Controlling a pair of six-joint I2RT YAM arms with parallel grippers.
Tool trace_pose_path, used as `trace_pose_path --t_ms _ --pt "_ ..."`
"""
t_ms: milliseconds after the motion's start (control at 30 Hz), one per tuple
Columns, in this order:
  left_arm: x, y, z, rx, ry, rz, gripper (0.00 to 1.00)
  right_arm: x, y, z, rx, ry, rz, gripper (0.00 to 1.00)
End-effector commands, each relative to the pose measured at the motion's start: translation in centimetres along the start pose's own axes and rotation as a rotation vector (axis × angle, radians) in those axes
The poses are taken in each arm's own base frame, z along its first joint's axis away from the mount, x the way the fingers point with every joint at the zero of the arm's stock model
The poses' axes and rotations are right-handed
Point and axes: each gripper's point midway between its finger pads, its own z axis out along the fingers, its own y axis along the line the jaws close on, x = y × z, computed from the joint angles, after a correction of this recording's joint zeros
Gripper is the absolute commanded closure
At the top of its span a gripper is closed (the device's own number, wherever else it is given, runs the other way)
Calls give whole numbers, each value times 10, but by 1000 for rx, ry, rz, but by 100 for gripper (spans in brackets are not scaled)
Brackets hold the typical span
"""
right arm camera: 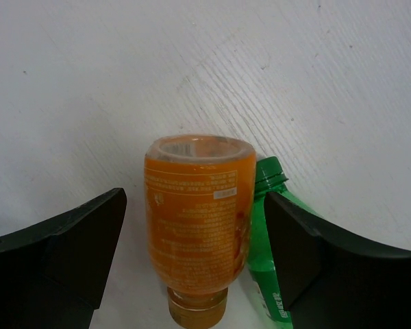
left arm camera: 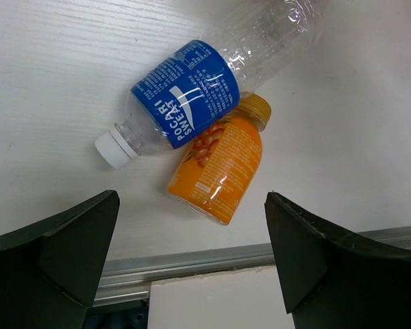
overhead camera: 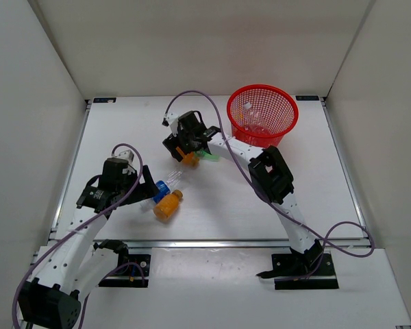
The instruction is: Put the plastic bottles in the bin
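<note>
- Right end effector (right arm camera: 195, 247) is open. Its jaws straddle the first orange bottle (right arm camera: 198, 233), which lies on the surface (right arm camera: 89, 82). There are gaps on both sides, so no grip yet.
- Green bottle (right arm camera: 266, 274) lies against that bottle's side, just inside one jaw.
- Left end effector (left arm camera: 192, 253) is wide open and holds nothing. It hovers near the blue-label clear bottle (left arm camera: 188, 103), which touches the second orange bottle (left arm camera: 219, 168).
- Bin (overhead camera: 281, 123) stands far right, near the right arm's pair. A clear bottle (overhead camera: 252, 116) seems to lie inside.
- Step: likely the grasp of the first orange bottle.
- Next: close on the orange one alone without pinching the green, lift, carry over the bin, release.
</note>
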Motion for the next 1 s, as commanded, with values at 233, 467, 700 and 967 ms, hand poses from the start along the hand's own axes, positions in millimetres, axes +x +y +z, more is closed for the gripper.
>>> trace_pose_path --t_ms 233,467,700,967 --pt "2 -3 -1 29 -1 8 1 -8 21 11 -110 -72 43 34" --pt "4 -1 -6 31 -17 -10 1 19 13 15 -77 -5 38 22" --pt "9 -1 -6 34 -10 -15 2 30 12 17 -54 23 43 39" --pt "0 -8 1 65 -23 7 1 -86 15 -51 -147 -194 76 76"
